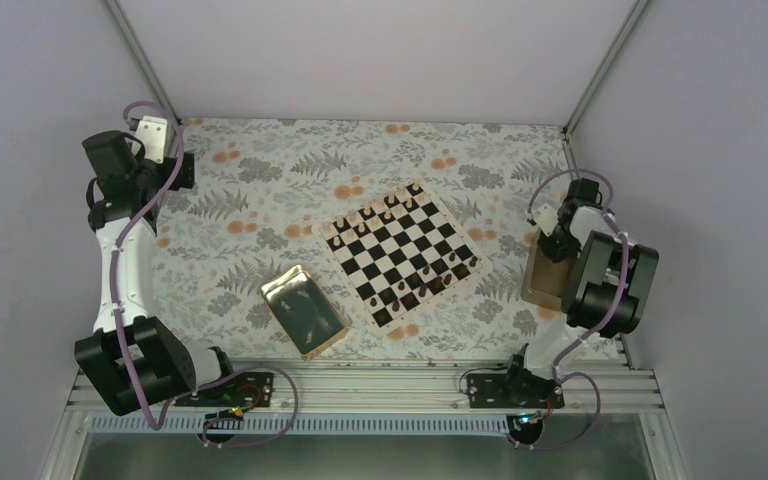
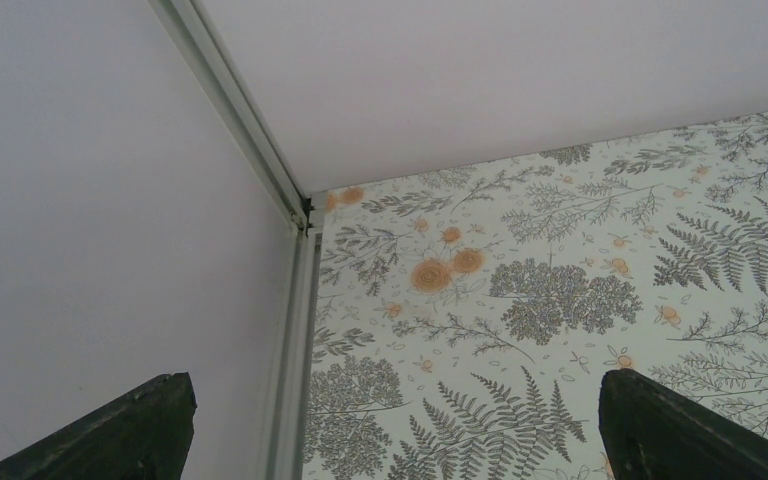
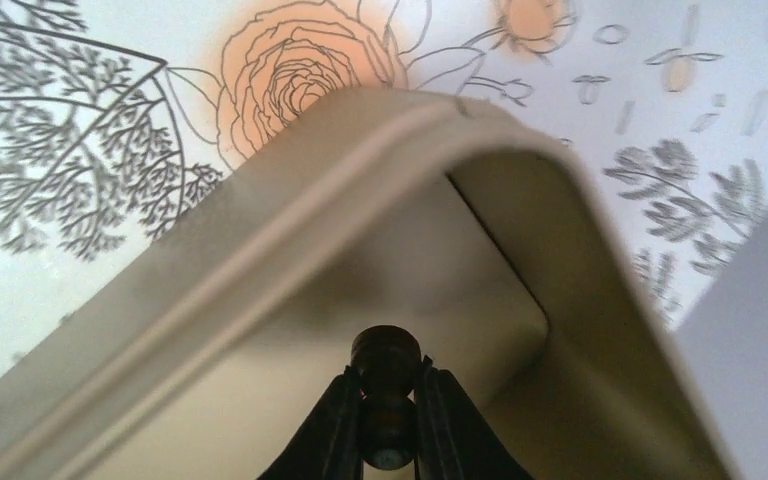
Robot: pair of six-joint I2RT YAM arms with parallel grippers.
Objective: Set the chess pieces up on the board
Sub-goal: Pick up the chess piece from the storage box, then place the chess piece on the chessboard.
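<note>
Two arm bases (image 1: 240, 390) sit at the near edge of the worktop (image 1: 260, 200), which wears a fern-and-flower print. Just beyond them, left of middle, lies a gold tray (image 1: 280, 283), turned at an angle; small pale shapes show inside it, too small to name. The board (image 1: 403, 250) lies in the middle, also turned. Chess pieces (image 1: 390, 203) stand in a line along its far-left side and in another along its near-right side; at this size their kinds cannot be made out. On the right, a tan box (image 3: 260, 230) is mostly hidden under the right arm in the overhead view. The right tool (image 3: 388, 400) hangs over the inside of that box, its fingers closed narrow on a dark chess piece (image 3: 387, 352) whose lower part they cover. At the far-left corner the left tool (image 2: 392, 400) is raised above bare print, spread wide and holding nothing; only its two tips show, cut off by the frame.
</note>
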